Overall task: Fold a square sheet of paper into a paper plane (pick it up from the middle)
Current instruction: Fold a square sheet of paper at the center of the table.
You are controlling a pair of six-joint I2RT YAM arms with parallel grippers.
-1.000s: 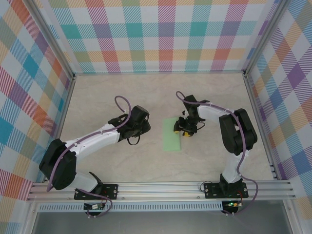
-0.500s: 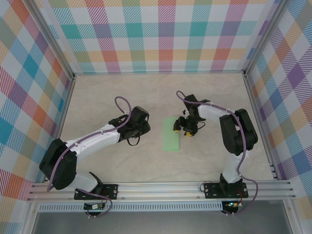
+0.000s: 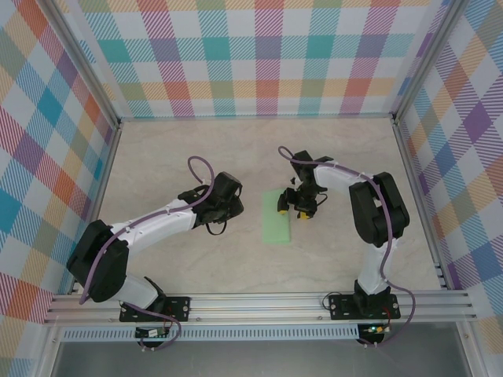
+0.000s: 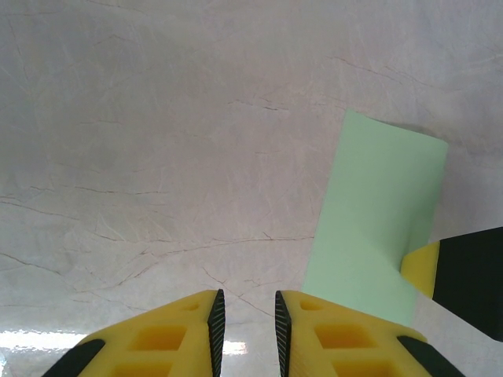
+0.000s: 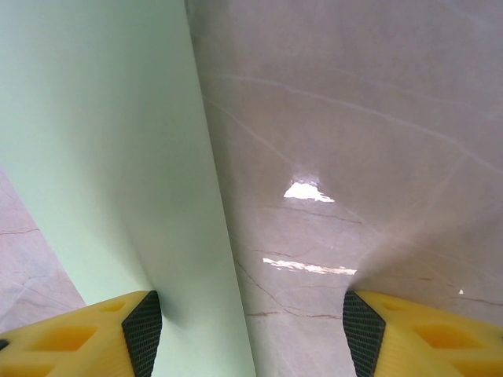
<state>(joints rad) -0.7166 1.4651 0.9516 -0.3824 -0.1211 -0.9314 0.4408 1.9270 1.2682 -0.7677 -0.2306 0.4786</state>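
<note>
Two arms are working over the marble-pattern table [image 3: 157,157]. The square sheet of paper [image 3: 278,216], a narrow pale green folded strip, is lying flat mid-table between them. The right gripper [image 3: 293,206] is hovering at the strip's far right edge, jaws spread wide and grasping nothing; in its wrist view one yellow finger [image 5: 86,334] is sitting over the paper, the other over bare table. The left gripper [image 4: 245,326] is waiting near the strip's left side, jaws nearly together with only a thin gap, empty.

The table [image 3: 196,259] is seen from above; the square sheet of paper [image 4: 377,220] [image 5: 102,157] is viewed closely, seemingly steeply, by both wrist cameras.
</note>
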